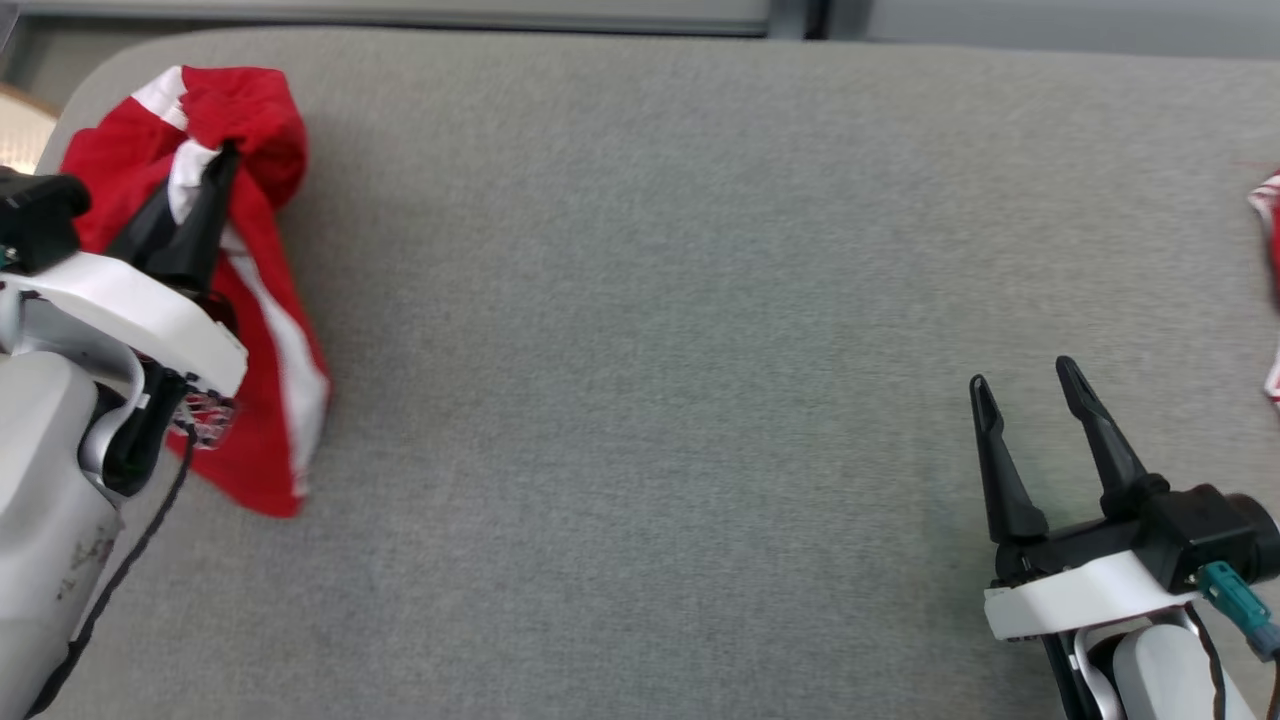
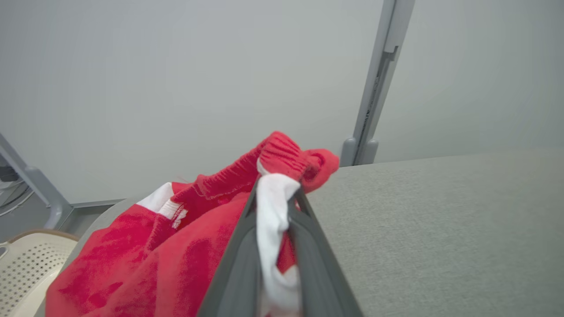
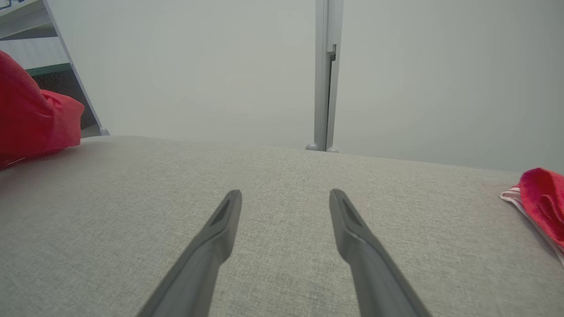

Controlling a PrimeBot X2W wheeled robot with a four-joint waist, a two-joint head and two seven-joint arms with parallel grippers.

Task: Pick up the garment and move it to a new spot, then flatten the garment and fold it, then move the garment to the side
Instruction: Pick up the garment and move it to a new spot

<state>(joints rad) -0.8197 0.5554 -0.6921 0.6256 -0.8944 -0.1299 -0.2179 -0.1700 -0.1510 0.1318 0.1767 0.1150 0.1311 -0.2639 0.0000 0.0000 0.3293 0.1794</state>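
Red-and-white garments, two: first garment (image 1: 255,450) being clamped by left gripper (image 1: 228,155) over grey table (image 1: 650,300), second garment (image 1: 1268,200) lying at table's right edge, right gripper (image 1: 1022,375) hovering spread, holding nothing.

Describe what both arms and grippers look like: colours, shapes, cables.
The left gripper and right gripper each have two long, tapering black fingers on a black base, backed by a curved white bracket. The forearms are pale grey; the left forearm looks scuffed, with a black cable alongside. A teal connector sits at the right wrist.
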